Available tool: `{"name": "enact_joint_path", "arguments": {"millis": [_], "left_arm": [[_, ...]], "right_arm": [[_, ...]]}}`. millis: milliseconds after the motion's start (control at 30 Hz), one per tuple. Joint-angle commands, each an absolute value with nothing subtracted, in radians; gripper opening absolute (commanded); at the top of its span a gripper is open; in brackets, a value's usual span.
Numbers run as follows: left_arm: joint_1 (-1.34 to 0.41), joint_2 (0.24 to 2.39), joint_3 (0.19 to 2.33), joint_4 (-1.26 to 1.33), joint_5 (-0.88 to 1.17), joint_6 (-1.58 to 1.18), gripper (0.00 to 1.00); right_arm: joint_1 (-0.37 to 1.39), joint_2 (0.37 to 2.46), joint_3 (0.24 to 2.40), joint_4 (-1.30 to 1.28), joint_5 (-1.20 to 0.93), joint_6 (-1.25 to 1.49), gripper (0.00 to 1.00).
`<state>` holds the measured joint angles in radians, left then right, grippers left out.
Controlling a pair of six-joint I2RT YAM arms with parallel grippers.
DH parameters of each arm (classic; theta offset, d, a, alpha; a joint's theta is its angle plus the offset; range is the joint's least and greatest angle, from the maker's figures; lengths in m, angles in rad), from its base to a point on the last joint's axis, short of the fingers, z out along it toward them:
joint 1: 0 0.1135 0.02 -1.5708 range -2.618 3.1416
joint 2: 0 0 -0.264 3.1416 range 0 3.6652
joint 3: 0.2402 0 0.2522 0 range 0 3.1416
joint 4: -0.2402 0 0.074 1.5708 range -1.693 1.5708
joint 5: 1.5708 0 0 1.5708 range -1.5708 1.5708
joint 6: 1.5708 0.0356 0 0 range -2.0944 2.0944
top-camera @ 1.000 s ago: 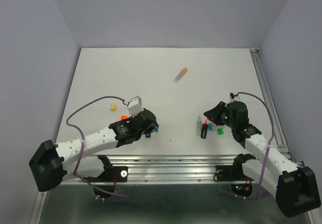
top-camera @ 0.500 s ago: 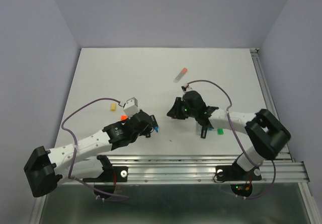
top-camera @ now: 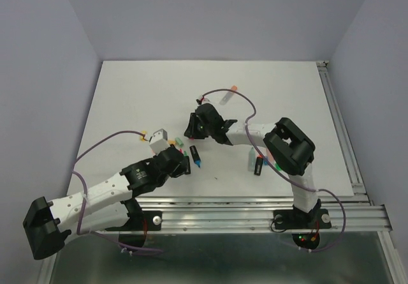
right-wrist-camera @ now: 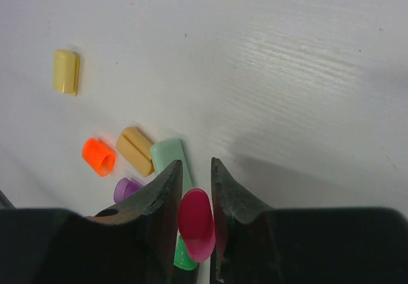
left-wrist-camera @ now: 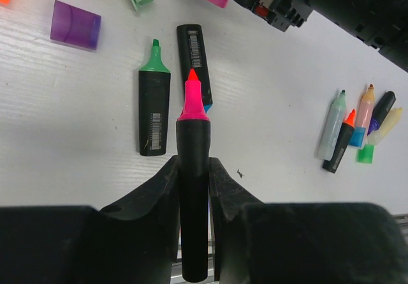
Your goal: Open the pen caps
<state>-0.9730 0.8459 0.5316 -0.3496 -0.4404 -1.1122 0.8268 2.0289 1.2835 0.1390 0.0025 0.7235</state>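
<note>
Three lilac walls; white grained table (pen caps strewn).

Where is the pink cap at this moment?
In the right wrist view, the pink cap is gripped in the right end effector, low in the middle of the picture. The pale green cap and the purple cap lie just to its left.

A white worktop, faintly grained, sat boxed in by plain pale lavender walls: a back wall, a left wall and a right wall. An aluminium rail ran along its near edge, another rail along its right. The light was soft and even.
</note>
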Motion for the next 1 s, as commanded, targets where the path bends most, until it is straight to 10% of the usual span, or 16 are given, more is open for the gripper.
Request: {"name": "enact_joint_path", "arguments": {"millis": [0, 367, 500, 967], "left_arm": [[-0.968, 0.83, 0.515, -0.328, -0.451, -1.1, 0.0], [-0.968, 0.847, 0.534, -0.282, -0.431, -1.055, 0.0], [-0.968, 0.903, 0.552, -0.2, -0.37, -0.979, 0.0], [-1.026, 1.59, 0.926, 0.092, -0.094, -0.775, 0.0]], "right_arm": [[0.836, 2.062, 1.416, 0.072, 0.044, 0.696, 0.33], [0.838, 1.913, 1.307, 0.009, 0.164, 0.721, 0.68], [0.836, 1.745, 1.194, -0.098, 0.5, 0.822, 1.0], [0.73, 1.013, 0.68, -0.374, 0.79, 1.064, 1.0]]}}
